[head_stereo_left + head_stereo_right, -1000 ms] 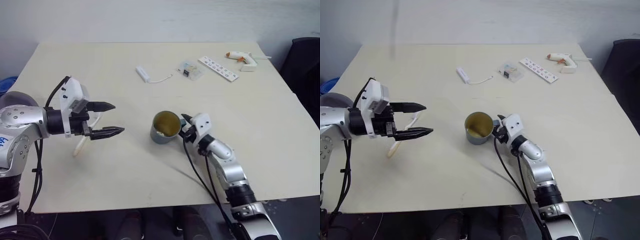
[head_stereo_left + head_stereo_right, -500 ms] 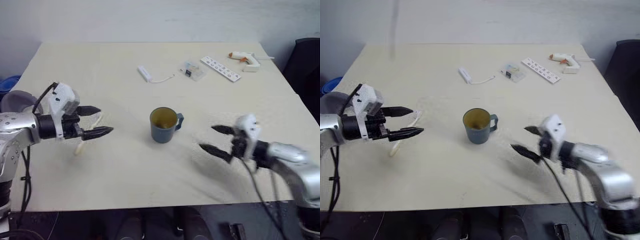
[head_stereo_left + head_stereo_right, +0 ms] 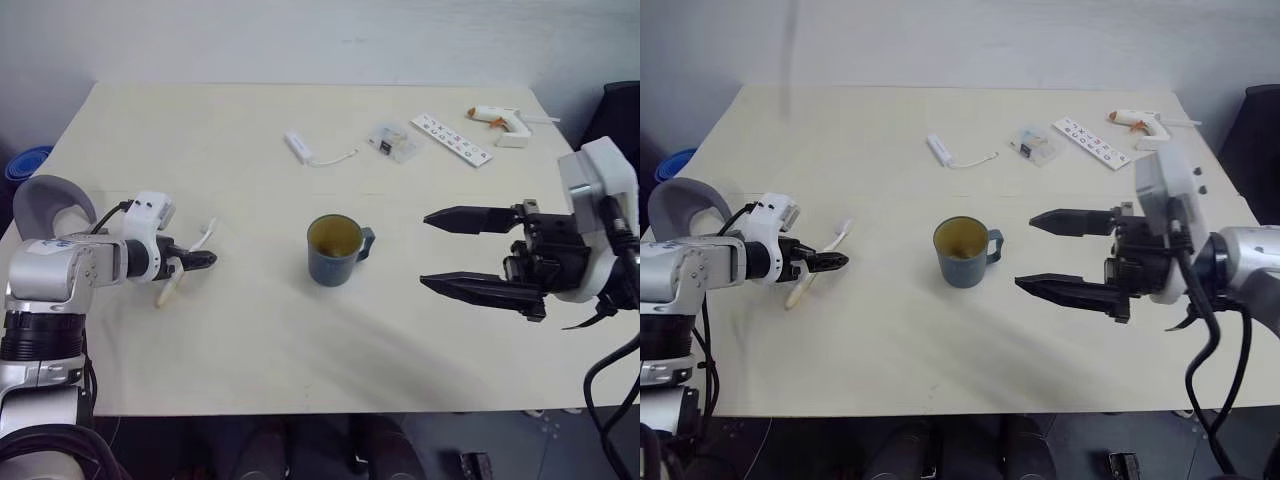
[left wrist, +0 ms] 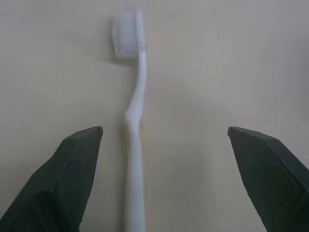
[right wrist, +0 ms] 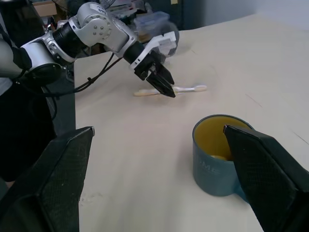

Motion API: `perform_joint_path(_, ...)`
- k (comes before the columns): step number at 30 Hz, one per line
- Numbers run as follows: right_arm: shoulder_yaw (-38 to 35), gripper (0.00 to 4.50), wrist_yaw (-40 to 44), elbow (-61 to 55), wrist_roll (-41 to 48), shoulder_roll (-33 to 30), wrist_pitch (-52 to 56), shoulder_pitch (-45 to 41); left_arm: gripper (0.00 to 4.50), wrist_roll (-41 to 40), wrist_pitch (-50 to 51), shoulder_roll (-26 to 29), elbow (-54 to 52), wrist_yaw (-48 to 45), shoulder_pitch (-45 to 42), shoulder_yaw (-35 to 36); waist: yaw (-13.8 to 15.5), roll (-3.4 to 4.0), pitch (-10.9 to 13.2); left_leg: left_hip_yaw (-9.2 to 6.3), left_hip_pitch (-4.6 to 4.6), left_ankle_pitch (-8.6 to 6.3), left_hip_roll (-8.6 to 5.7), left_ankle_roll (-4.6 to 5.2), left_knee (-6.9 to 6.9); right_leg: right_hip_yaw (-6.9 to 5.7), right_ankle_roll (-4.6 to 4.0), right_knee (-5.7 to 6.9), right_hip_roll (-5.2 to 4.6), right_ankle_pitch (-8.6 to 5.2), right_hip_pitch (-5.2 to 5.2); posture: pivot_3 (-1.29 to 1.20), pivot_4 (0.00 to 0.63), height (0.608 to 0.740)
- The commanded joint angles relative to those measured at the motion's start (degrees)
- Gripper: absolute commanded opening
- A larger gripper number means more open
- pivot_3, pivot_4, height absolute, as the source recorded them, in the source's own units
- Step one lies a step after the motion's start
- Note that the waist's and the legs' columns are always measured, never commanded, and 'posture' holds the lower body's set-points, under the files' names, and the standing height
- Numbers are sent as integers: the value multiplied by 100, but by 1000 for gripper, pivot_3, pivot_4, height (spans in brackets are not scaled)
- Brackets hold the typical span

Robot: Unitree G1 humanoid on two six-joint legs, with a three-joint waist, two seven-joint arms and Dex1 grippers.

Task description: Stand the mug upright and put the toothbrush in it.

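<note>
Mug (image 3: pixel 335 250) upright mid-table, mouth up, ready to receive. Toothbrush (image 4: pixel 135 145) flat, well left of mug; left gripper (image 3: pixel 830 262) spread astride handle for pickup. Right gripper (image 3: pixel 470 252) agape, empty, right of mug.

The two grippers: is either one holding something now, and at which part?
Nothing is held. The left gripper is open around the toothbrush lying on the table; the right gripper is open, apart from the upright mug.

One mug (image 3: pixel 334 250), one toothbrush (image 4: pixel 136 130)
</note>
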Motion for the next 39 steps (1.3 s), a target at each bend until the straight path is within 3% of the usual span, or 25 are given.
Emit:
perform_joint_path(1,22,4461,-125,-149,-90,30,-154,-29,4424,358,-333,-79,482,9,-211,-304,25,0,0,1,3,0,-2,0,0,0,0,1,0,0,2,0,150,740)
perform_joint_path(7,6,4500,-165,-251,-190,8,-229,121,3062,512,-577,-154,840,-288,-386,-533,43,1,-1,1,10,2,-7,1,5,2,1,8,-6,0,11,0,150,740)
perform_joint_path(16,-27,4500,-133,-325,-361,-15,-374,373,299,664,-599,-201,984,-419,-466,-497,42,1,-1,0,10,1,-8,2,6,1,2,7,-6,1,11,0,150,740)
perform_joint_path(17,-42,4500,-133,-328,-379,-19,-386,408,160,654,-563,-208,943,-414,-452,-474,42,0,-1,0,10,1,-8,3,6,1,2,7,-7,1,12,0,150,740)
perform_joint_path(22,-128,4500,-216,-261,-423,-20,-392,539,160,513,-394,-331,780,-375,-484,-223,39,0,-1,1,10,1,-8,3,6,2,2,7,-6,1,11,0,150,740)
perform_joint_path(27,-404,4500,-402,-188,-263,-23,-217,866,160,-268,-685,-1157,133,-280,-1013,955,83,-6,2,-18,-12,2,-8,4,22,-9,5,5,-11,3,10,0,150,740)
perform_joint_path(31,-591,4500,-570,-284,-443,-8,-315,1146,160,-770,-972,-1956,-256,27,-1566,1439,61,-13,3,-22,-20,1,-8,5,32,-12,9,4,-10,5,9,0,150,740)
perform_joint_path(36,-573,4500,-971,-319,-749,177,-503,1234,160,-1110,-1473,-2908,-406,169,-2090,1394,46,-12,2,-14,-9,1,-10,3,31,-12,12,7,-6,6,13,0,150,740)
perform_joint_path(39,-591,4500,-1149,-370,-784,285,-523,1303,160,-950,-2043,-3354,-273,110,-2227,994,35,-12,2,-8,-7,2,-9,2,30,-7,12,8,-2,7,12,0,150,740)
